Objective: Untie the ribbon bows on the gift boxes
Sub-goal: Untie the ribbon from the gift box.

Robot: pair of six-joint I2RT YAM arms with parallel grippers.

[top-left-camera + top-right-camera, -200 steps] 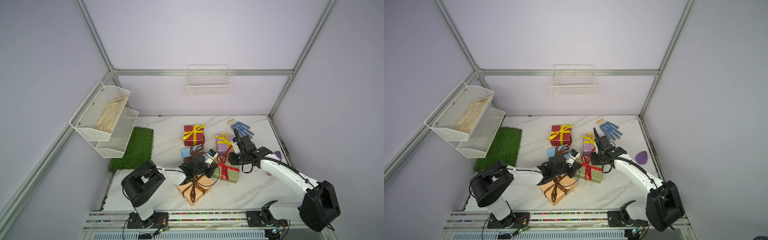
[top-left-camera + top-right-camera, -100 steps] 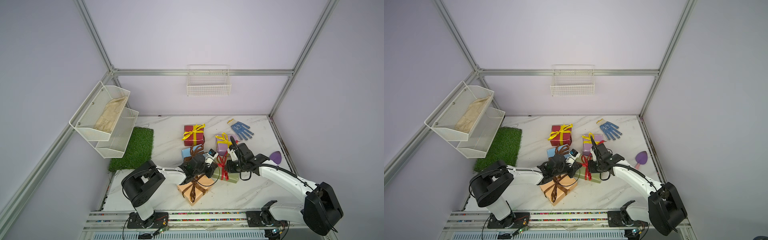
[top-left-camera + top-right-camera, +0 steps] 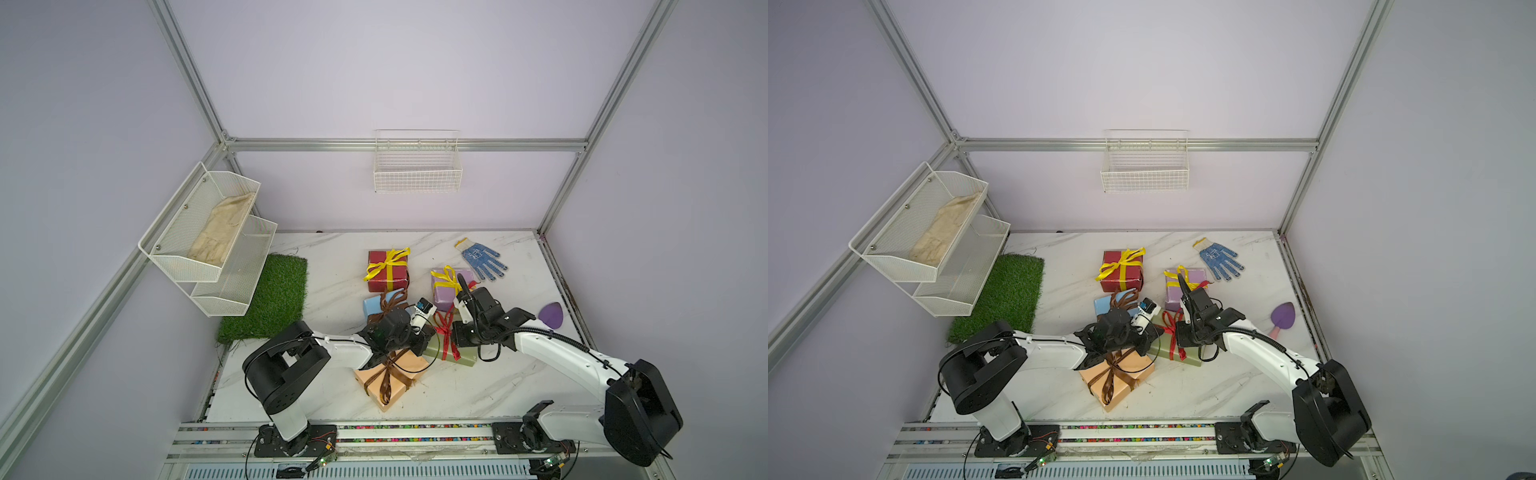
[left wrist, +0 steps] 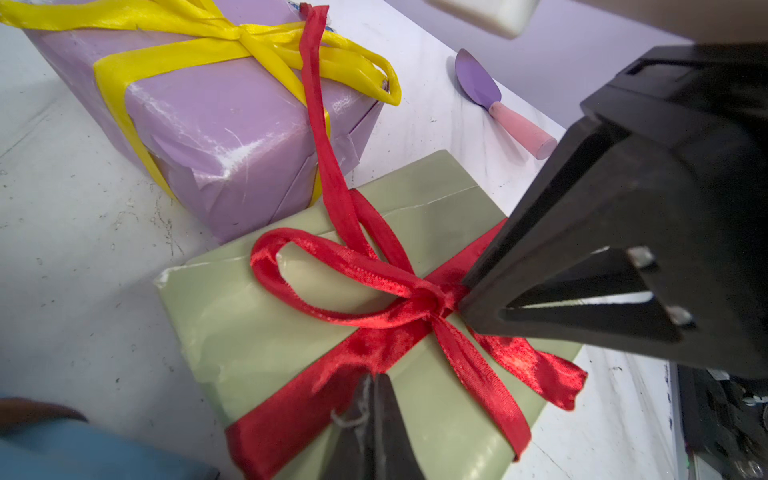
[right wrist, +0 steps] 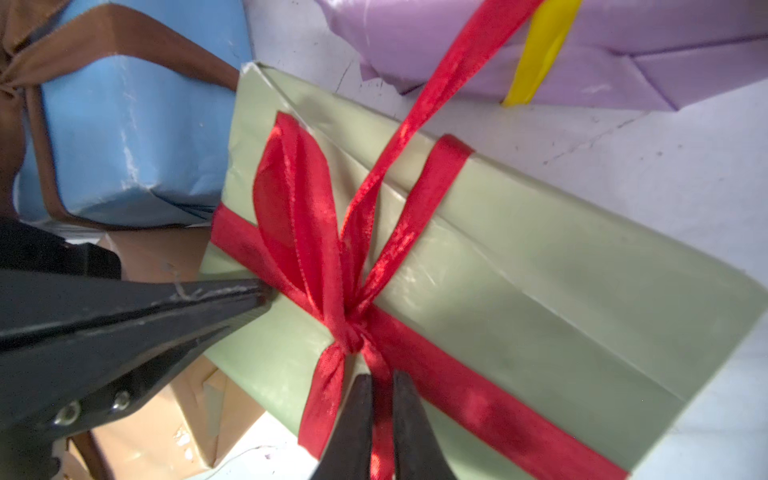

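The olive green gift box carries a glittery red ribbon bow, knotted, with one loop standing. One long tail lies over the lilac box. My left gripper is shut, its tip pressed on the red band near the box's edge. My right gripper sits just beside the knot, its fingers closed on a red ribbon tail. Both top views show the two arms meeting over this box. The dark red, light blue and peach boxes keep their bows.
A blue-dotted glove lies at the back right, with a purple trowel near the right edge. A grass mat is at the left under white mesh shelves. A wire basket hangs on the back wall.
My right arm has swung from above the lilac box down to the olive box, and its fingers have narrowed onto the red ribbon. The left arm has stayed put.
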